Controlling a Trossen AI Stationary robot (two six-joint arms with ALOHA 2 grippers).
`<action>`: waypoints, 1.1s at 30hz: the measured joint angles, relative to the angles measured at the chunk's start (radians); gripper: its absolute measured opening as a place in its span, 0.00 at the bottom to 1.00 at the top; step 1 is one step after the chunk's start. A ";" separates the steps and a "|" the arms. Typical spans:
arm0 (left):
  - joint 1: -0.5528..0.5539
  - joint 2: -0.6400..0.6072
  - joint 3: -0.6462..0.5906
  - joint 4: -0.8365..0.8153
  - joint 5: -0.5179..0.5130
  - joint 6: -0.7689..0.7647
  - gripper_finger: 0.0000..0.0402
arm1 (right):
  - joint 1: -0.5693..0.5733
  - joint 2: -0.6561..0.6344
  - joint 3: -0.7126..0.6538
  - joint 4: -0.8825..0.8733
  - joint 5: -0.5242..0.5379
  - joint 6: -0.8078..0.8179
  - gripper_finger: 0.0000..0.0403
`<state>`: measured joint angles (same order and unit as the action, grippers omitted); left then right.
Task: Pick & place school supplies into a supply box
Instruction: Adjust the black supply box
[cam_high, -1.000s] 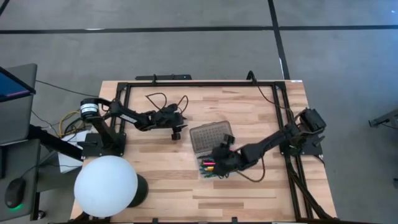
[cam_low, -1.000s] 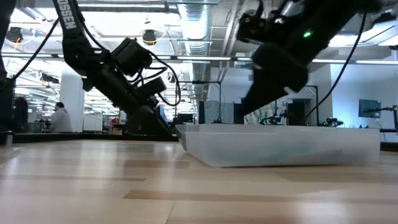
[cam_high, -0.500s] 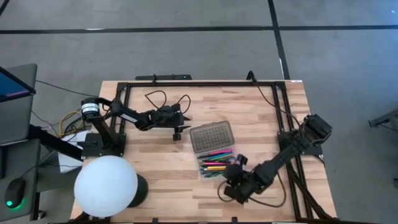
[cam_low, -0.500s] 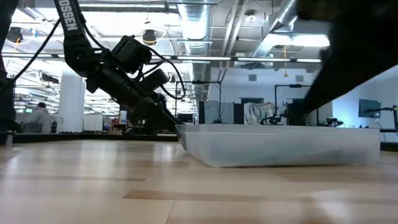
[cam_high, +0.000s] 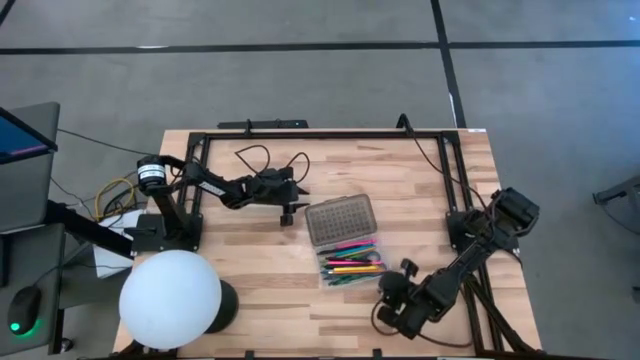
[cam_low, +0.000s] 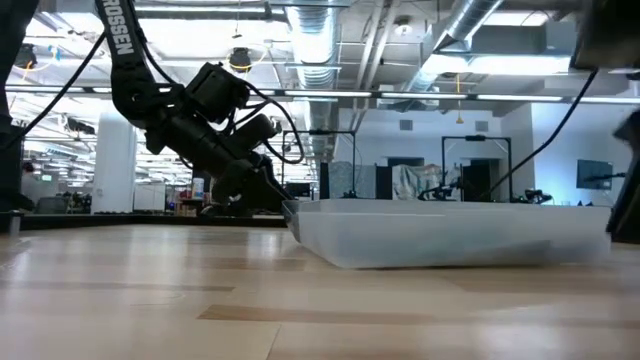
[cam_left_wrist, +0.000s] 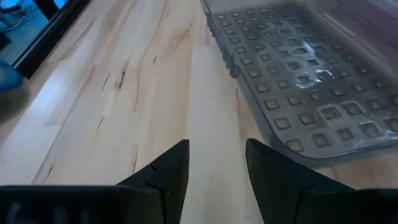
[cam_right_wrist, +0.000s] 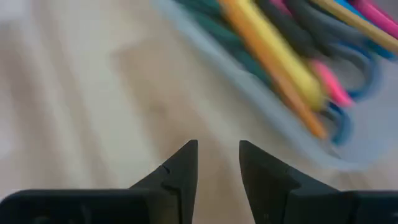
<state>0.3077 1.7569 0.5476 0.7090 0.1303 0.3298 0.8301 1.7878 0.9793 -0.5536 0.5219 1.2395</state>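
Observation:
The supply box lies open on the wooden table: its grey dotted lid (cam_high: 340, 220) is flat on the far side and its clear tray (cam_high: 327, 277) on the near side. The school supplies (cam_high: 350, 262), pink, yellow, green and dark pens with blue-handled scissors (cam_right_wrist: 348, 118), lie inside the tray. My left gripper (cam_high: 290, 211) hovers open just left of the lid (cam_left_wrist: 298, 81), with only wood between its fingers (cam_left_wrist: 217, 168). My right gripper (cam_high: 385, 288) is open near the tray's near right corner (cam_right_wrist: 336, 158), holding nothing.
A black metal frame (cam_high: 320, 134) runs along the table's far and right sides. A white dome lamp (cam_high: 170, 298) stands at the near left corner. Loose black cable (cam_high: 262, 160) lies at the far left. Bare wood stretches in front of the tray.
My right gripper has drawn back from over the tray toward the table's near right, rolling its wrist as it went, and the pens in the tray are now uncovered. The box has stayed in place, and my left gripper has shifted and turned slightly.

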 joint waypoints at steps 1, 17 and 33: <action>0.000 0.000 0.000 -0.001 0.000 0.000 0.38 | -0.002 0.000 -0.017 -0.010 -0.001 0.023 0.27; 0.000 0.000 -0.001 -0.085 0.097 0.007 0.38 | -0.084 0.001 -0.075 -0.151 0.031 0.046 0.27; -0.003 -0.003 0.002 -0.231 0.119 0.021 0.38 | -0.153 0.000 -0.144 -0.201 0.107 0.036 0.27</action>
<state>0.3051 1.7538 0.5491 0.4781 0.2494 0.3505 0.6770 1.7881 0.8358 -0.7542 0.6290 1.2751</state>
